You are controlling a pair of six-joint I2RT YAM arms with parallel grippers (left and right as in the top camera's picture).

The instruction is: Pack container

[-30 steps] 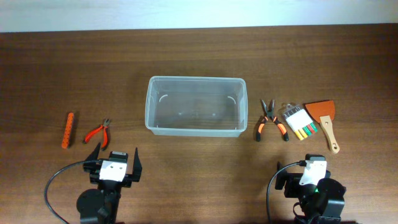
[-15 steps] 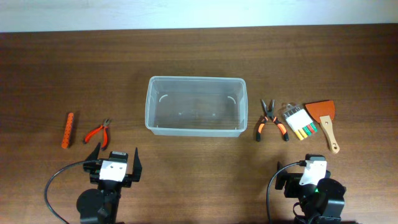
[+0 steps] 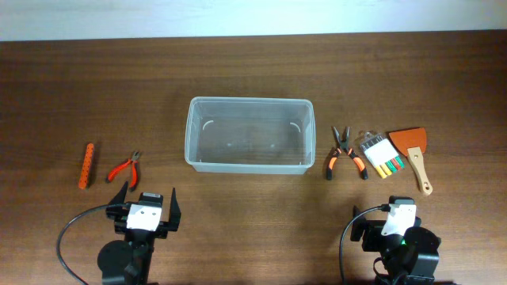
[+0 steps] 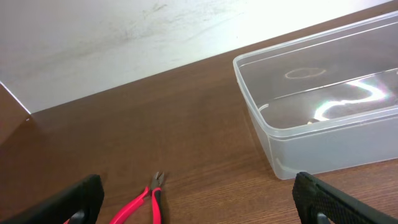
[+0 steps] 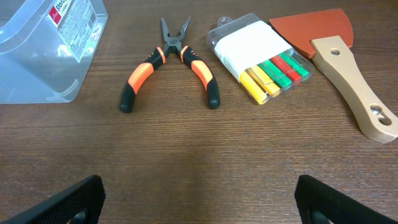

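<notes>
**Packing inventory: container empty, nothing loaded**

**Receptacle.** One clear, translucent plastic rectangular container (image 3: 248, 134) with rounded corners and a rim. It stands upright at the middle of the brown wooden table (image 3: 253, 71), open side up. Nothing shows inside it, only glare on its floor.

**Items to its left, on the table, well apart from it.**
- One orange ridged plastic bar (image 3: 85, 165), farthest out.
- One small pair of red-handled cutters (image 3: 124, 168), beside the bar.

**Items to its right, on the table.**
- One pair of pointed pliers with orange-and-black handles (image 3: 345, 153), just beside the container wall.
- One clear flat pack with a white label and yellow, green and red pieces (image 3: 381, 156), next to the pliers.
- One scraper with an orange blade and a pale wooden handle (image 3: 415, 154), at the outer end, against the pack.

**Arms.**
- The left gripper (image 4: 200, 202) is spread wide, grips nothing, and sits at the near edge by the cutters.
- The right gripper (image 5: 200, 202) is likewise spread wide and empty, near the pliers.

**Progress.** By this count the packing has not begun. All five items lie outside the container, so each is left to be picked up and placed inside.
</notes>
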